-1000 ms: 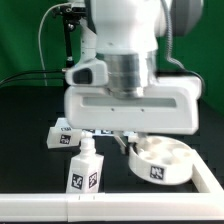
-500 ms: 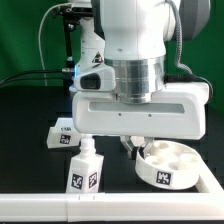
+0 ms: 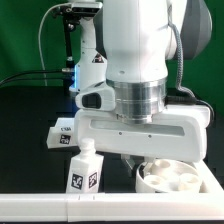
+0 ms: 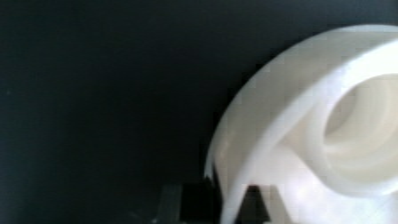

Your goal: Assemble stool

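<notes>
The stool's round white seat lies flat on the black table at the exterior view's right, sockets up, a tag on its side. It fills the right of the wrist view. My gripper hangs low over the seat's near-left edge, mostly hidden under the wide white hand. In the wrist view my gripper has one dark finger on each side of the seat's rim and is shut on it. One tagged leg stands upright to the left of the seat. Another leg lies behind it.
A long white corner rail runs along the table's front edge, just in front of the upright leg and the seat. A black stand with cables rises at the back left.
My arm has moved mostly down. The seat has moved with it. Both legs stay where they were.
</notes>
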Robot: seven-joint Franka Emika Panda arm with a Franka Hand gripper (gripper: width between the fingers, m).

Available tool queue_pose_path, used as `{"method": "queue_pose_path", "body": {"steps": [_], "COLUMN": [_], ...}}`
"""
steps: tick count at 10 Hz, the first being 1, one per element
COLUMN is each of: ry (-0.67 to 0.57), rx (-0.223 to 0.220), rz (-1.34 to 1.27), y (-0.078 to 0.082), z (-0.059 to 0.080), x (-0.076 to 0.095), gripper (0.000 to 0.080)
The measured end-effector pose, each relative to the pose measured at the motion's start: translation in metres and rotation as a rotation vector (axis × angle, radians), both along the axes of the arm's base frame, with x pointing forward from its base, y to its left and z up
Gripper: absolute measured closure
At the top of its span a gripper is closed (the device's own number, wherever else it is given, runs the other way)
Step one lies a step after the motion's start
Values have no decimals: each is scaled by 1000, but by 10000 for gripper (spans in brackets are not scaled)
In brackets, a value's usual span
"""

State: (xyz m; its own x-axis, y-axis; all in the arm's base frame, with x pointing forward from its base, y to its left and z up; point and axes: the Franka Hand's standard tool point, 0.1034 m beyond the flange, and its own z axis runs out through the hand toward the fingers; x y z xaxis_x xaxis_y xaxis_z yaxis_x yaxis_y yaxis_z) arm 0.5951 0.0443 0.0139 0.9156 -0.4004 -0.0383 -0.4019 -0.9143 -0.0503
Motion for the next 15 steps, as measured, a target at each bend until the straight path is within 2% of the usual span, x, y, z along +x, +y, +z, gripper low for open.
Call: {"method": "queue_pose_path", "body": {"steps": [1,3,4,5,6,7,8,9,12,13,15], "ry": [-1,-1,-1,-1,11,23,11,-47,-9,38,121], "rx": [-1,-1,1,2,3,3,3,-2,-1,15,41], "rz": [15,17,23,36,56,100,116,80,138,218,312], "y": [0,0,-1,0,0,3,9,8,11,16,15], "z": [0,0,5,16,27,39,48,52,49,48,48], "x": [0,0,-1,-6,-15,-25,-35,-33,-38,-50,-74], "gripper": [777,514,379,379,203,203,160,160,151,151,151]}}
